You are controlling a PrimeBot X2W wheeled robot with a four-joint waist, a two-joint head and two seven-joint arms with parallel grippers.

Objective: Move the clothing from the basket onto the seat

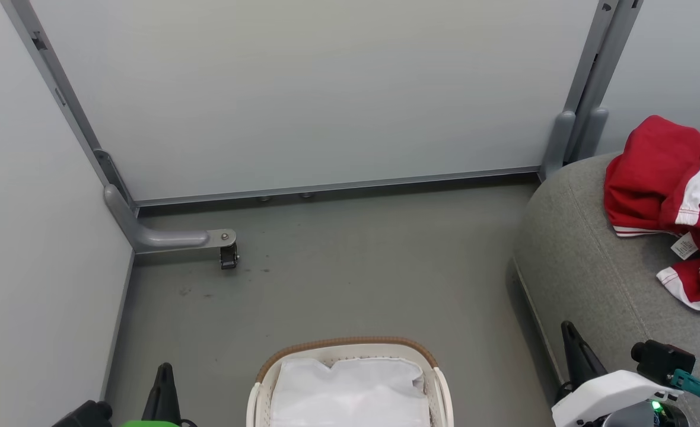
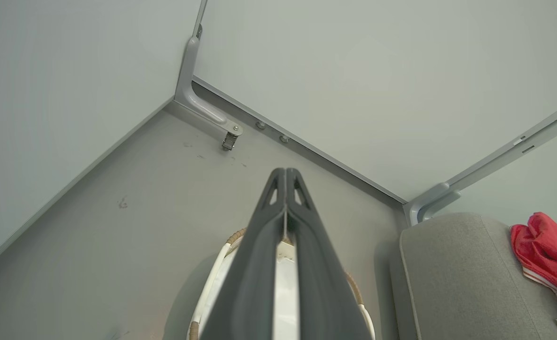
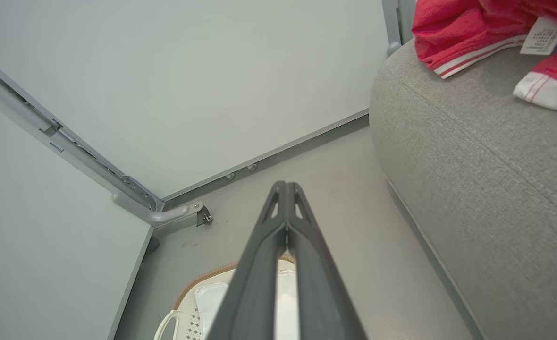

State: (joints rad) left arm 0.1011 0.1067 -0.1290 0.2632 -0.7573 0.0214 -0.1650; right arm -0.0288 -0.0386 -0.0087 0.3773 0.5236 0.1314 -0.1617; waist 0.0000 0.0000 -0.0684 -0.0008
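The red clothing (image 1: 652,178) lies on the seat (image 1: 587,279) right of the basket (image 1: 350,344), and with left gripper (image 2: 285,174) and right gripper (image 3: 285,186) both closed, empty, either side of the basket, the careful move is probably checking under its white sheet (image 1: 350,388) for leftovers

A basket (image 1: 350,343) sits on the floor (image 1: 356,267) at bottom centre of the head view, a sheet (image 1: 350,391) inside it. The seat (image 1: 587,267) stands to its right, with clothing (image 1: 652,178) heaped on it at the right edge. Wall panels (image 1: 326,89) stand behind.
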